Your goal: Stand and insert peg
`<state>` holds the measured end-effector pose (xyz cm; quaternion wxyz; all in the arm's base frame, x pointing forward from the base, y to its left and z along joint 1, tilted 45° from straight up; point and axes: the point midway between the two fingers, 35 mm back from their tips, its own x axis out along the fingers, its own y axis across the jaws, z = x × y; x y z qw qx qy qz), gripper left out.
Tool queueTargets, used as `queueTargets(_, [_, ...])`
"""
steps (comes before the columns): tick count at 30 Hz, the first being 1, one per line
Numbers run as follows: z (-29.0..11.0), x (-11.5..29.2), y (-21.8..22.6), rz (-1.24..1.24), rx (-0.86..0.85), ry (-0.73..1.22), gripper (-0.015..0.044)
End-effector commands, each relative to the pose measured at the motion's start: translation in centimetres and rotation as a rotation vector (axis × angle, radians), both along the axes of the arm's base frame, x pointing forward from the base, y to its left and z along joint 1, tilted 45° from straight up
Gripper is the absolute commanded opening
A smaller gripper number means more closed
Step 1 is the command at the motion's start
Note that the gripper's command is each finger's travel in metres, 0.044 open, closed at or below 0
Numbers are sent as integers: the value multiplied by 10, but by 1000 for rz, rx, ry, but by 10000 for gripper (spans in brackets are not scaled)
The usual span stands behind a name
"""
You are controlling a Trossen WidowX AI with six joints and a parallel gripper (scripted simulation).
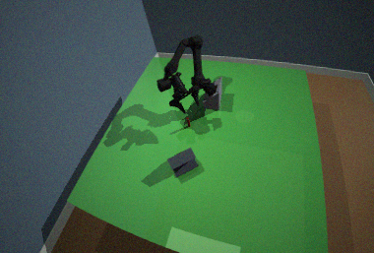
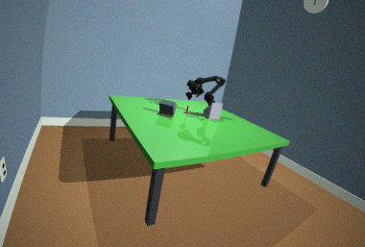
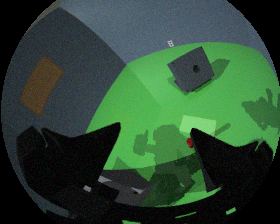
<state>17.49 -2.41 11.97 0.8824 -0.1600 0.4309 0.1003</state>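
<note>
My black parallel-jaw gripper: fingers spread, holding nothing
Small red peg: upright on green table, released
Grey sloped panel: my next target

1. Red peg: stood upright on green worktop, free of any grasp, white band not discernible.
2. Sloped grey panel: rested near peg, one dark hole in face.
</note>
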Motion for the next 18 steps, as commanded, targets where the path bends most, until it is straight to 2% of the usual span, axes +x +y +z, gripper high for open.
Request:
queueTargets(1, [-7,-2,-4,-55,-16,112,440])
queueTargets(9, [-17,-4,-13,-157,-113,327,440])
queueTargets(18, [-20,-1,-22,-248,-313,499,440])
